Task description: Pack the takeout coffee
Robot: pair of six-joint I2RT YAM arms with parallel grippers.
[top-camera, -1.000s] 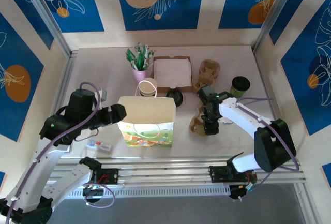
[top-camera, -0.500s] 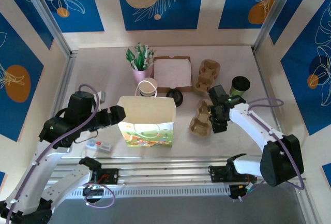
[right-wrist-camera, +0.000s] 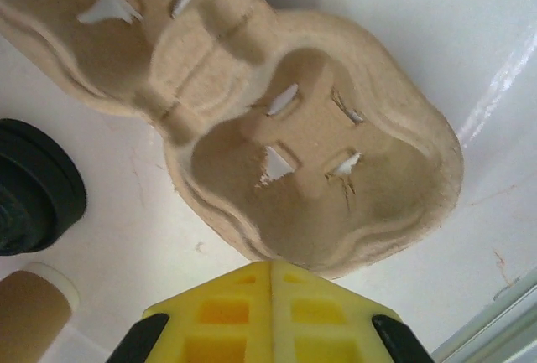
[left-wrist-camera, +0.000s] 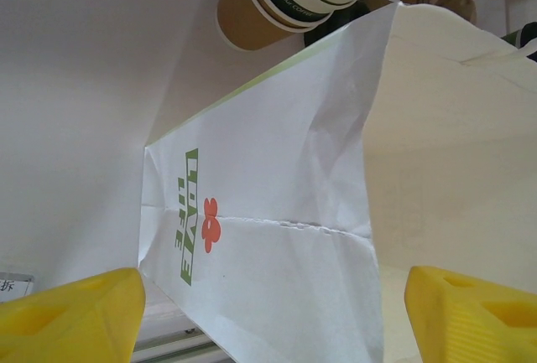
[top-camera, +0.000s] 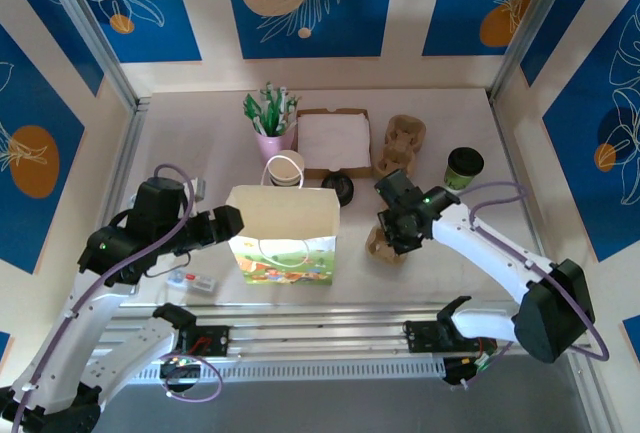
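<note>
The left pincer (left-wrist-camera: 268, 321) stands wide open, with the near corner of the paper bag (top-camera: 283, 233) between its fingers and nothing clamped. The right pincer (top-camera: 400, 225) is pressed fully shut over the pulp cup carrier (right-wrist-camera: 319, 187). Its tips sit right at the carrier's rim, though whether they pinch that rim cannot be told.

The takeout coffee (top-camera: 464, 166) stands upright at the right rear of the table (top-camera: 200, 143), well apart from the bag and beyond the right pincer.

It looks like a light cup with soft paper walls that would buckle under a hard squeeze, and a lid that could pop. The body below the lid is probably the place to hold it, kept upright.

There is bare table in front of the cup. The spare carriers (top-camera: 400, 141) sit just to its left, and the frame rail runs near its right. The bag's mouth gapes upward, with the stacked cups (top-camera: 285, 168) and the black lids (top-camera: 340, 189) just behind it.
</note>
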